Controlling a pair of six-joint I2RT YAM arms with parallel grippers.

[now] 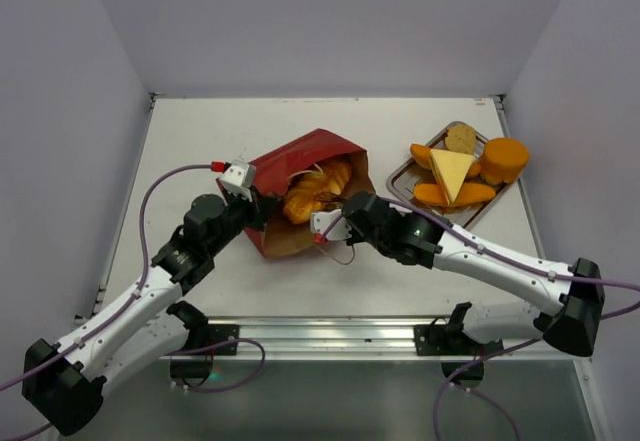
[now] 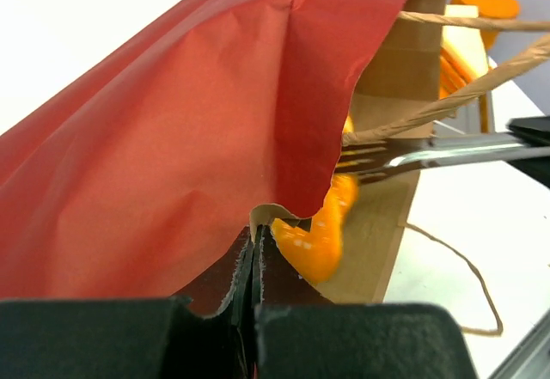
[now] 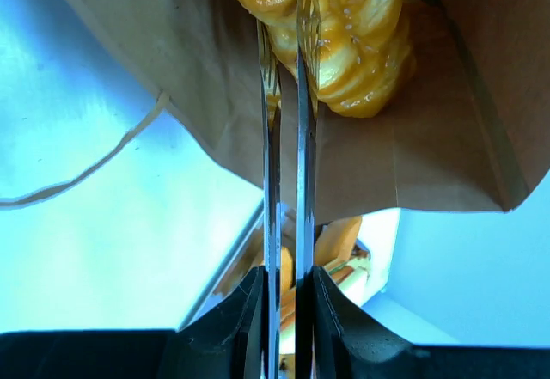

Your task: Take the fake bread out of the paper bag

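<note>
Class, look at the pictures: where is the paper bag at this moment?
Top external view: the paper bag lies on its side at mid-table, left of the silver tray, its edge pinched by the left gripper.

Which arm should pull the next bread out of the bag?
Right. The right claw holds metal tongs whose tips reach the twisted bread inside the paper bag. The left claw is shut on the bag's rim, busy pinning it.
</note>
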